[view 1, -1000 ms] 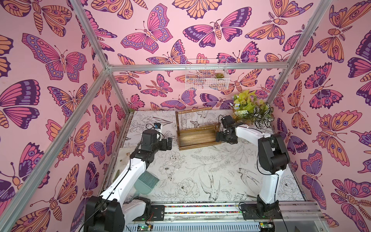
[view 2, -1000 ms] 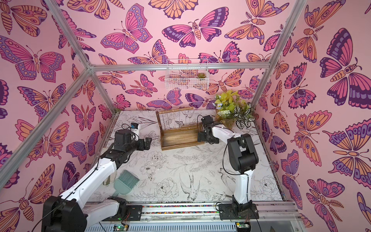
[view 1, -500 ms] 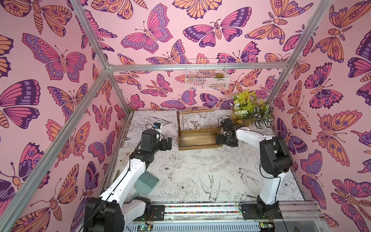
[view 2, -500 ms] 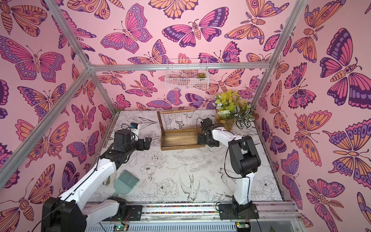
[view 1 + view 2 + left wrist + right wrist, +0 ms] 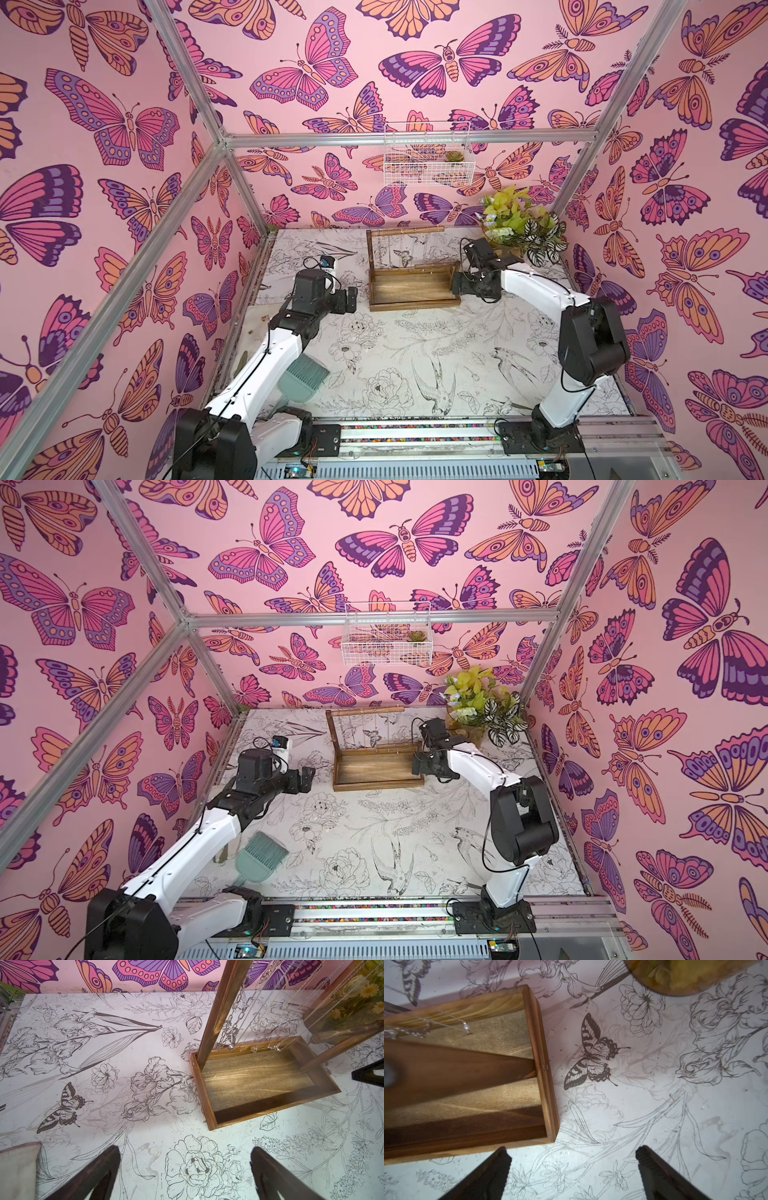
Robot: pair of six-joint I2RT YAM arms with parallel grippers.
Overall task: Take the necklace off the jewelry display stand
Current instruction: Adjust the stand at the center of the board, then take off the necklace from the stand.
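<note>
The jewelry display stand is dark brown wood and stands at the back middle of the table. Several silver necklaces hang from its tall crossbar. The left wrist view shows a thick chain necklace beside the near post, with thin pendant chains further along. My left gripper hovers open left of the stand, apart from it. My right gripper is open just off the right front corner of the stand, with only table between its fingers.
A potted plant stands behind the right arm at the back right. A white wire basket hangs on the back wall. A teal brush lies under the left arm. Pink walls close in both sides.
The right arm's elbow has dropped back toward the near edge while its gripper stays at the stand's right end. The stand has turned slightly squarer. The left arm has not moved.
</note>
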